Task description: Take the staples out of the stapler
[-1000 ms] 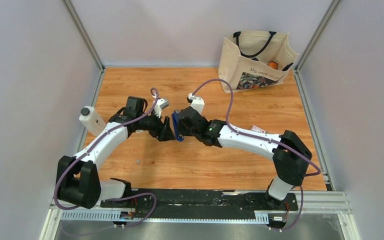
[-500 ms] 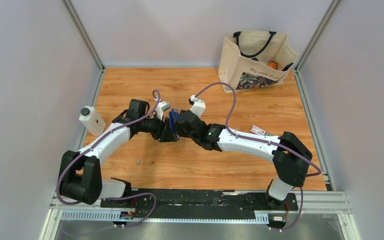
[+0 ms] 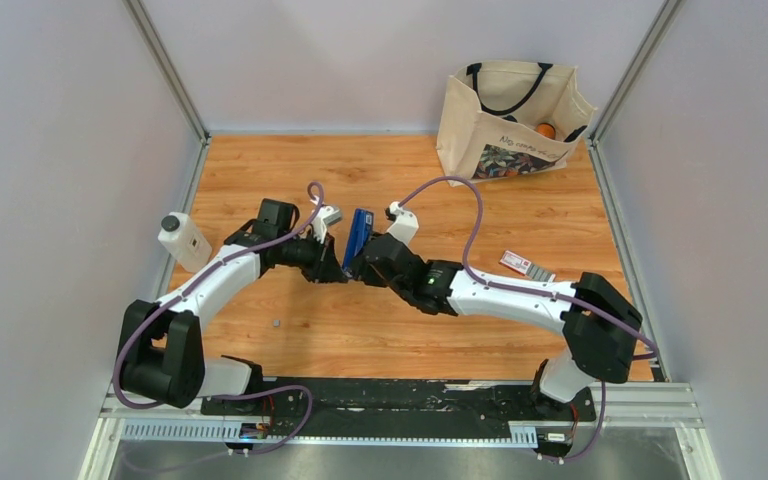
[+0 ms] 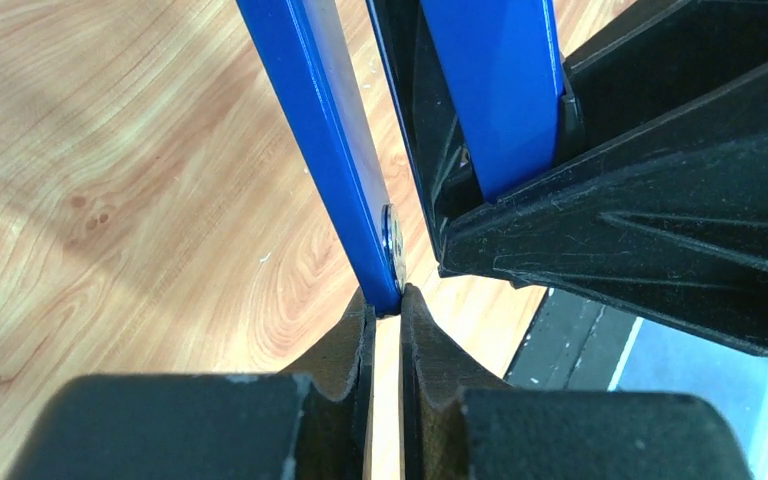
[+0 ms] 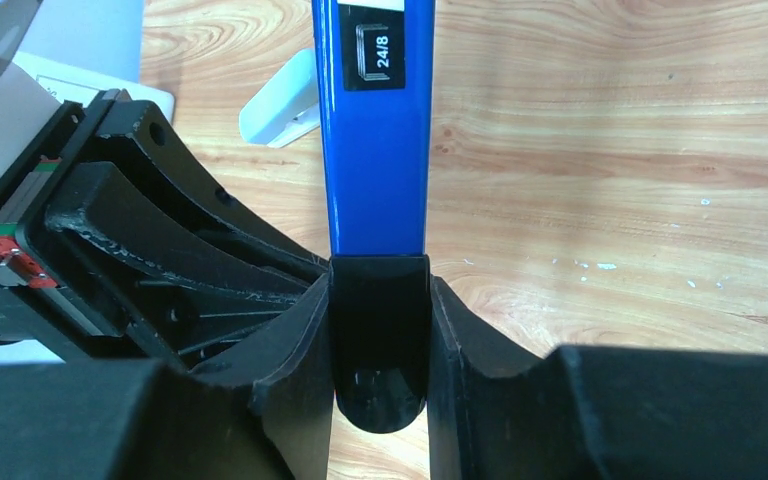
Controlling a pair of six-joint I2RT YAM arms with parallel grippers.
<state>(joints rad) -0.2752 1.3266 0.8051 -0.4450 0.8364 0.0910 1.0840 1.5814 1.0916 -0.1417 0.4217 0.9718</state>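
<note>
The blue stapler (image 3: 360, 232) hangs above the middle of the table, held between both grippers. In the right wrist view its blue body (image 5: 380, 140) carries a 24/8 label, and my right gripper (image 5: 380, 330) is shut on its black end. The left wrist view shows a thin blue arm of the stapler (image 4: 330, 130) standing apart from the thicker blue part (image 4: 495, 90). My left gripper (image 4: 388, 300) is shut on that thin arm's tip. A tiny grey bit (image 3: 276, 323), possibly one of the staples, lies on the wood by the left arm.
A cloth tote bag (image 3: 508, 120) stands at the back right. By the left wall sits a white bottle with a black cap (image 3: 184, 240). A small white-and-red box (image 3: 517, 263) lies to the right, beside the right arm.
My left gripper went from wide open to shut on the stapler's thin blue arm. The right gripper shifted slightly toward the front and tipped the stapler's free end toward the back.
</note>
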